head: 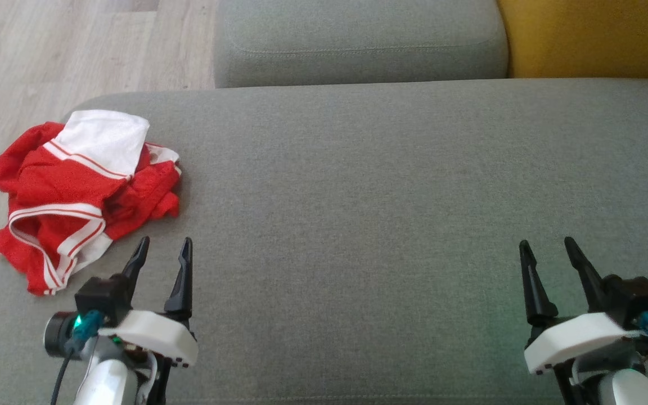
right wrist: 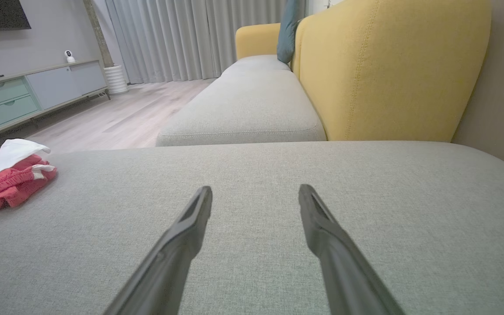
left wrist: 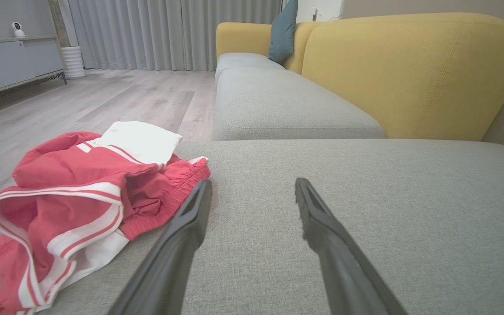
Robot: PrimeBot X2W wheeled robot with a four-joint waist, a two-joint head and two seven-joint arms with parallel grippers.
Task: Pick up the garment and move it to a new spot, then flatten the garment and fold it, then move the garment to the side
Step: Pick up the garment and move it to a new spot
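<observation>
The left hand [head: 165,241] is standing wide open with nothing in it, low over the grey seat cushion [head: 358,197], and its two dark fingers [head: 182,275] are pointing away from the robot. The garment [head: 76,191] is lying just beside this hand, a little ahead and to the left. In the left wrist view the nearer finger is almost reaching the red gathered band [left wrist: 173,197], but I cannot tell if it is touching it. The right hand [head: 545,242] is also wide open and empty, well apart from the garment, on the other side of the cushion.

The garment is sitting crumpled in a loose heap at the left end of the cushion, close to the edge. Part of it seems to be hanging a little over that edge, above the wooden floor [head: 76,45]. It is red with white stripes and has one white panel [head: 104,138] on top. It looks like a pair of sport shorts.

I am judging it as light, thin and very soft, perhaps a little slippery. It will probably be sagging and unfolding when it is lifted, not keeping its shape. A pinch on one thin layer may be slipping out. The gathered band looks thicker, so it seems the better place to hold, and it is also nearest to the left hand. The first step, picking up, is not yet done.
</observation>
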